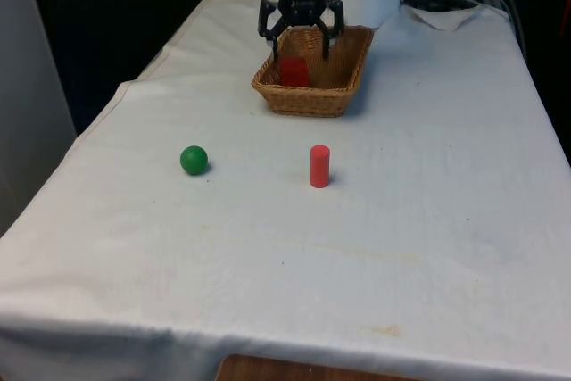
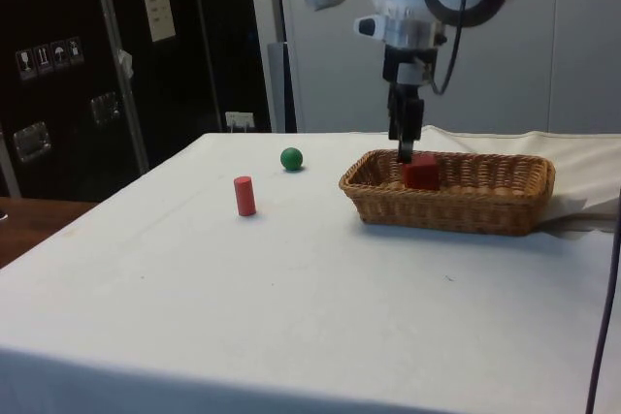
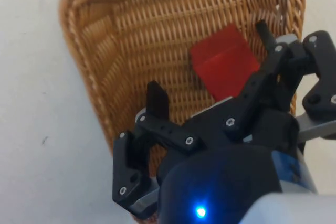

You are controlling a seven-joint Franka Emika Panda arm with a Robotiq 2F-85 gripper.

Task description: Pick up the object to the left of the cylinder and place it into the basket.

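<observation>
The end effector (image 1: 302,40) is hanging over the wicker basket (image 1: 348,86) at the bench's (image 1: 428,220) far end, its fingers spread apart and holding nothing. A red block (image 1: 294,71) is lying inside the basket just below those fingers. Nearer, a green ball (image 1: 194,160) is resting on the white cloth well to the front view's left of an upright red cylinder (image 1: 319,167).

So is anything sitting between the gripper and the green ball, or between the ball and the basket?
Nothing visible. The open gripper hovers over the basket, where a red block lies. The green ball sits on bare cloth, and the red cylinder stands off to the front view's right of it, outside both paths.
</observation>
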